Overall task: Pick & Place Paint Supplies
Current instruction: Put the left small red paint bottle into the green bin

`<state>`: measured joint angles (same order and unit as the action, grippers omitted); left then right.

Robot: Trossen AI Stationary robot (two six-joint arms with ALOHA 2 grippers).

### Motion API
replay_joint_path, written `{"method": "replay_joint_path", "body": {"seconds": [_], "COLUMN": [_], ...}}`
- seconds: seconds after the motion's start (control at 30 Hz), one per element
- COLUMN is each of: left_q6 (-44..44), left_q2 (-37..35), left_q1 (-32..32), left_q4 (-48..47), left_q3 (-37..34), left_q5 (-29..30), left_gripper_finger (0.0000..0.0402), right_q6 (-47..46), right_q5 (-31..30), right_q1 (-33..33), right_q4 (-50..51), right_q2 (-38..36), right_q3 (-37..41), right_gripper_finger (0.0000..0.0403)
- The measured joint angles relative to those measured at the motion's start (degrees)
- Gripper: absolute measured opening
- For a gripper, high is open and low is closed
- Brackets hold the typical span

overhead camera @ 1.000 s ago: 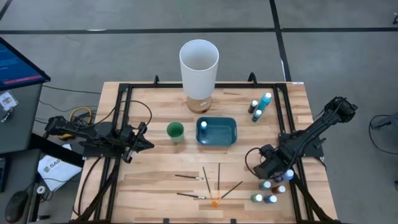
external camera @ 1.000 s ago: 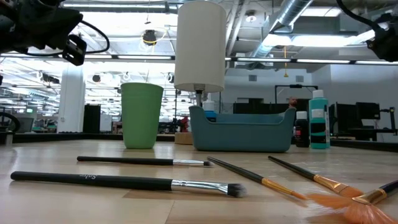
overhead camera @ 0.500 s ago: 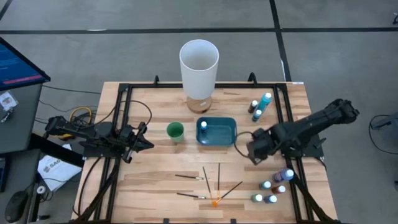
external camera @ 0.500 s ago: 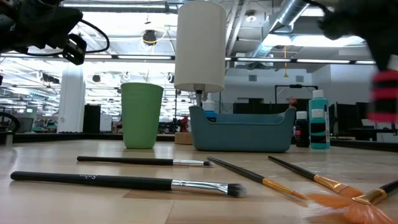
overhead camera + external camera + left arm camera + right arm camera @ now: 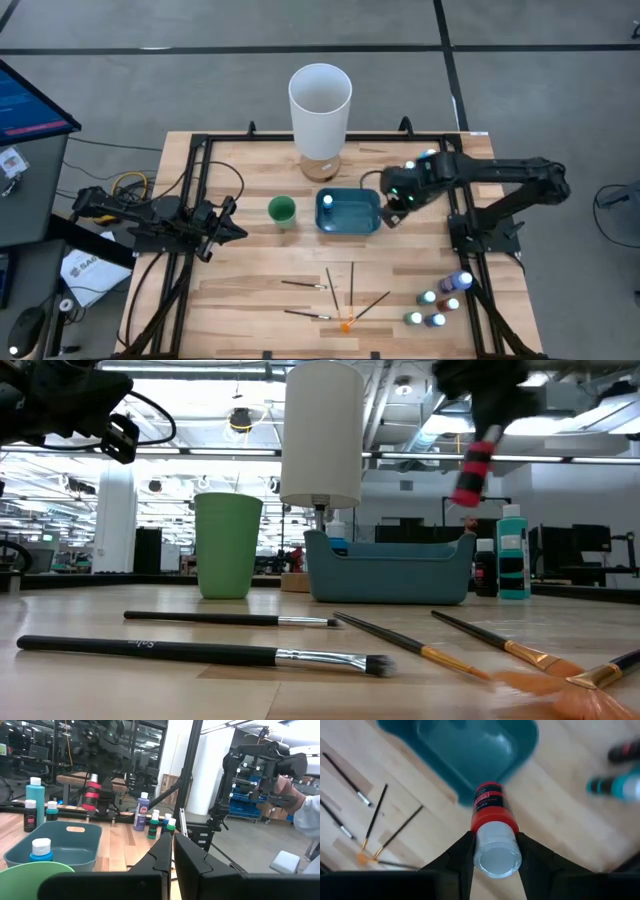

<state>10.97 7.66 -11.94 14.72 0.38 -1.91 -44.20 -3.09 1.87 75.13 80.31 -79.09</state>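
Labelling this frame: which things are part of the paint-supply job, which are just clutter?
Job: red paint bottle held in right gripper; bottle already in teal bin; bottle cluster; brushes.
Clutter: white cylinder, green cup. Left gripper idle.

The table [image 5: 250, 290] is pale butcher-block wood with a smooth, faintly satin finish, framed by matt black metal rails [image 5: 198, 200]. The teal bin [image 5: 390, 575] looks like smooth moulded plastic, slightly glossy. The green cup [image 5: 228, 546] is matt plastic. The red paint bottle [image 5: 490, 812] is glossy plastic with a smooth pale cap
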Motion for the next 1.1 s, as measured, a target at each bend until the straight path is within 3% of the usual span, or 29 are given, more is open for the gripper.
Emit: {"method": "replay_joint_path", "body": {"seconds": [0.37,0.57,0.77,1.1], "left_q6": [0.02,0.01,0.02,0.01], "left_q2": [0.00,0.00,0.00,0.00], "left_q1": [-0.01,-0.01,-0.01,0.01], "left_q4": [0.07,0.29,0.42,0.82], "left_q3": [-0.02,-0.02,-0.01,-0.02], "left_q5": [0.00,0.00,0.01,0.00], "left_gripper_finger": [0.0008,0.0008,0.0008,0.0008], "right_q6": [19.76,26.18,27.51,27.25], "right_q5": [0.04,0.66,3.48,4.65], "right_q1": [3.56,4.06,4.81,4.57], "right_q4": [-2.40,-1.86,-3.07,-8.47], "right_q2": [21.57,29.90,33.48,33.40], "right_q3": [-17.78,-22.76,-23.06,-23.08], "right_gripper_finger": [0.0119,0.0124,0.0120,0.0122]}}
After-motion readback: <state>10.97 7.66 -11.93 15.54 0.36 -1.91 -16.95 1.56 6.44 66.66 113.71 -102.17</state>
